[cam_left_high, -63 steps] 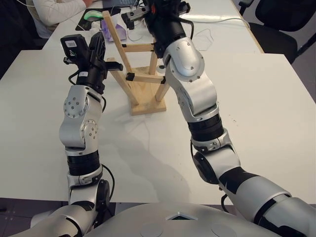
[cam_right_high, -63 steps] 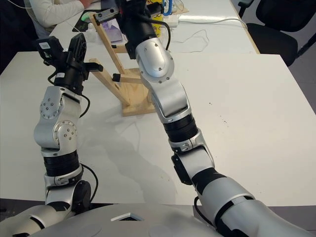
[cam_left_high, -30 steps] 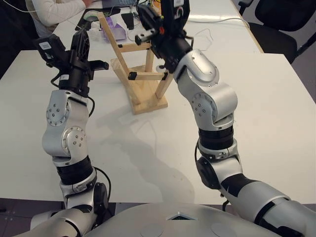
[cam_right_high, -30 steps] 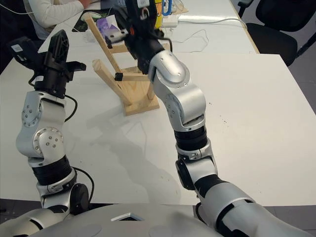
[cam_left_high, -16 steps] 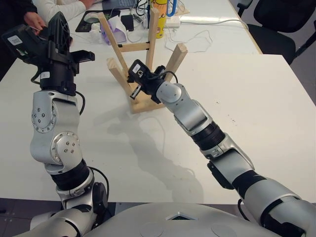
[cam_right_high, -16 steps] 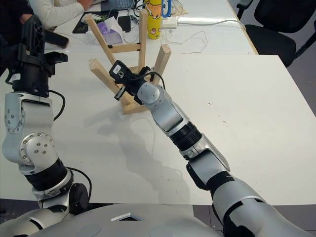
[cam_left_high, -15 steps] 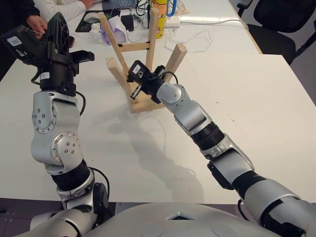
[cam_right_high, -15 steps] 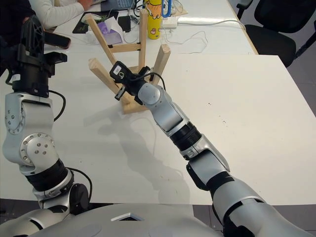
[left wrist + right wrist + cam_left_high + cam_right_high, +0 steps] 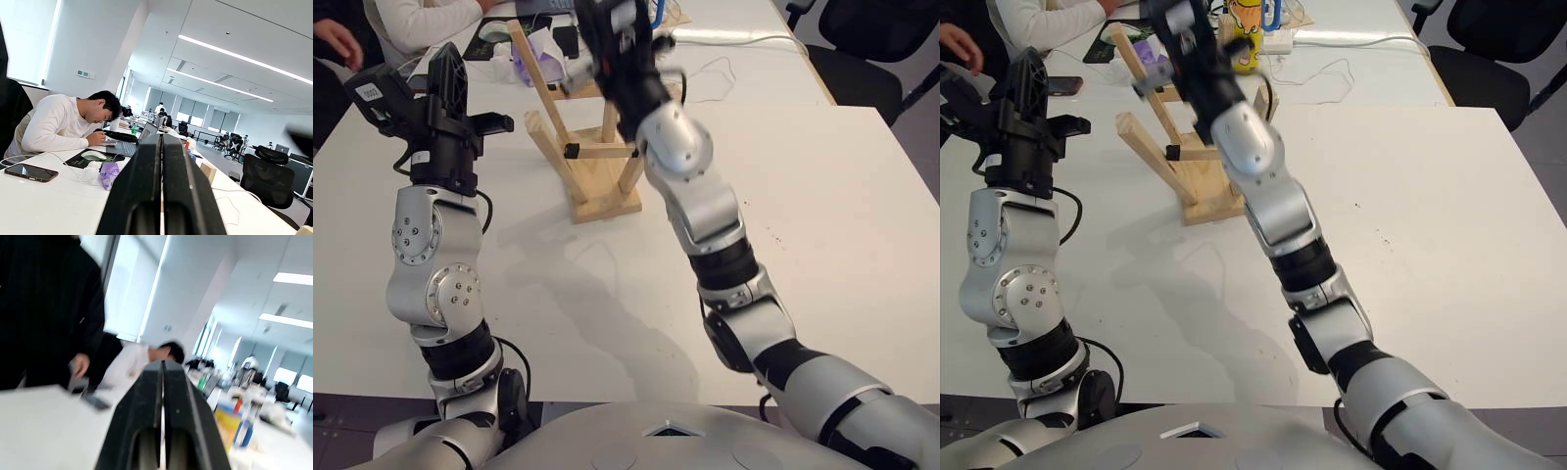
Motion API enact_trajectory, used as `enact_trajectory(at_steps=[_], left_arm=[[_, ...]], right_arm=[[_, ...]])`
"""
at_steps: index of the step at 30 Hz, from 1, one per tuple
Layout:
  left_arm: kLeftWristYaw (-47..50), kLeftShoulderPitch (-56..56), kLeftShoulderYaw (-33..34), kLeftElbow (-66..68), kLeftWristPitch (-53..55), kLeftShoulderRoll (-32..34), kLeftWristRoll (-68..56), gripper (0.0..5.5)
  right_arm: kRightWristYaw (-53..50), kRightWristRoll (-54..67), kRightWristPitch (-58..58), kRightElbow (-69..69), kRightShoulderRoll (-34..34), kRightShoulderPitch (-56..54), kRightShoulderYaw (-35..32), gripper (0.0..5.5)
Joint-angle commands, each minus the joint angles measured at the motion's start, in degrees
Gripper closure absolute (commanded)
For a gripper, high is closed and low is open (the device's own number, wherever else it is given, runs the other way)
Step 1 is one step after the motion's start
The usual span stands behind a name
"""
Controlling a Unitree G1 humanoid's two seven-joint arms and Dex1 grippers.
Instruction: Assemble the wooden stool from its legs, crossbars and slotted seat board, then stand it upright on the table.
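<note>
I can read one bit of text from here. A small white sticker sits on the left wrist's black camera housing, its print reading "0003". The yellow bottle further back bears markings I can't decipher.

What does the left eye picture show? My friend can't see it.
A wooden stool sits tipped on a white table, legs pointing up. The robot's left gripper is raised beside it, its right arm over it.

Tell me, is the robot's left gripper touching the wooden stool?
Apart. The right eye view shows bare table between the left gripper and the stool.
</note>
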Motion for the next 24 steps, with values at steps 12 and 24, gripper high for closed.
enact_trajectory(at_steps=[12,24], left_arm=[[4.59,2.50,-1.10,-6.12,-4.69,-2.64,2.65,5.50],[1.22,-1.07,-0.86,-1.94,-0.65,1.97,-0.85,5.50]], right_arm=[[24.75,-11.61,8.32,35.79,-12.99,15.91,23.24,5.47],[1.55,-3.24,-2.74,1.43,-2.39,3.42,-2.94,5.47]])
